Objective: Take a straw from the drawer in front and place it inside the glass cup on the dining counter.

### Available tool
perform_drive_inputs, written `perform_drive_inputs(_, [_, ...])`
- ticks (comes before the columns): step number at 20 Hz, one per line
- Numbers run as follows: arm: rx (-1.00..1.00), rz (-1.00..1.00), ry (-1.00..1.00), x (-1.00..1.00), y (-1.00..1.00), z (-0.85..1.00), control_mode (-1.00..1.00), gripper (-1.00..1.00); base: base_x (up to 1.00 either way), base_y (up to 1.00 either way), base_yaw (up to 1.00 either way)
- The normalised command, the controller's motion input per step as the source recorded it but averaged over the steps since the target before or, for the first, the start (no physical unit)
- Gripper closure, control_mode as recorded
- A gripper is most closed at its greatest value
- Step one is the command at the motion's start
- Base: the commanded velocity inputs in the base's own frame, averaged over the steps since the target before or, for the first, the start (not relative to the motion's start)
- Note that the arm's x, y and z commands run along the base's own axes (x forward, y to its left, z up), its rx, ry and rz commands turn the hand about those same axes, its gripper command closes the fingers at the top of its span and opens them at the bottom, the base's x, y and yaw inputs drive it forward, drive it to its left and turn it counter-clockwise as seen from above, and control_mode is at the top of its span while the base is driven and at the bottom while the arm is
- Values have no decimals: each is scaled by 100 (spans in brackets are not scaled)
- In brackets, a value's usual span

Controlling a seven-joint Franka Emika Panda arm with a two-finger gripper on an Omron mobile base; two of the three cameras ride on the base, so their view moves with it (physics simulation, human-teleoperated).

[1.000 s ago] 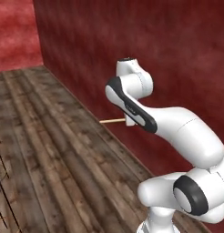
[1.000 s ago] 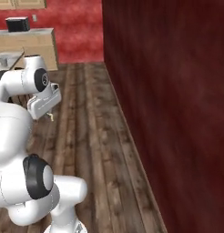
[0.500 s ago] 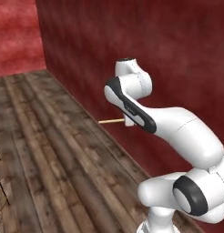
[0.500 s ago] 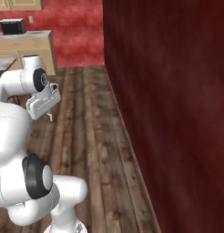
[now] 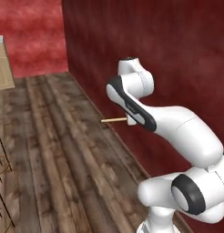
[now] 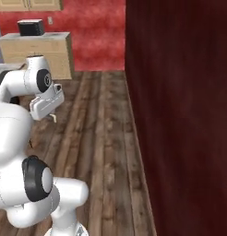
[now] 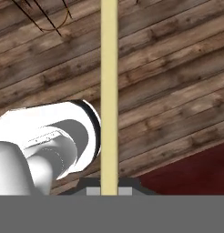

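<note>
The straw [image 7: 109, 91] is a thin pale yellow stick that runs straight up the hand view from between my fingertips. My gripper [image 7: 109, 189] is shut on its lower end. In the left base view the straw [image 5: 113, 120] sticks out level to the left of the gripper [image 5: 130, 120], which is tucked close to the arm, above the floor. The hand [image 6: 46, 103] also shows in the right base view, pointing down. The drawer and the glass cup can't be made out; the dining counter's edge shows at the left of the right base view, behind the arm.
A dark red wall [image 5: 155, 50] stands close on the right [image 6: 180, 115]. Wood plank floor [image 5: 54, 150] stretches ahead. A tan cabinet [image 6: 41, 53] with a dark box on top stands at the back. Thin dark wire legs [image 5: 1, 182] show at the left edge.
The whole scene has slid to the right in both base views, so the base has turned left. The arm holds its pose, with the straw still gripped.
</note>
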Motion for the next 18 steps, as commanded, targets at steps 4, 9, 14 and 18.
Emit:
perform_drive_inputs(4, [0,0,0,0,0,0,100,100,100,-33,43])
perform_drive_inputs(9, [0,0,0,0,0,0,100,100,100,-36,45])
perform_drive_inputs(14, [0,0,0,0,0,0,100,100,100,-37,43])
perform_drive_inputs(18, [0,0,0,0,0,0,100,100,100,-35,34])
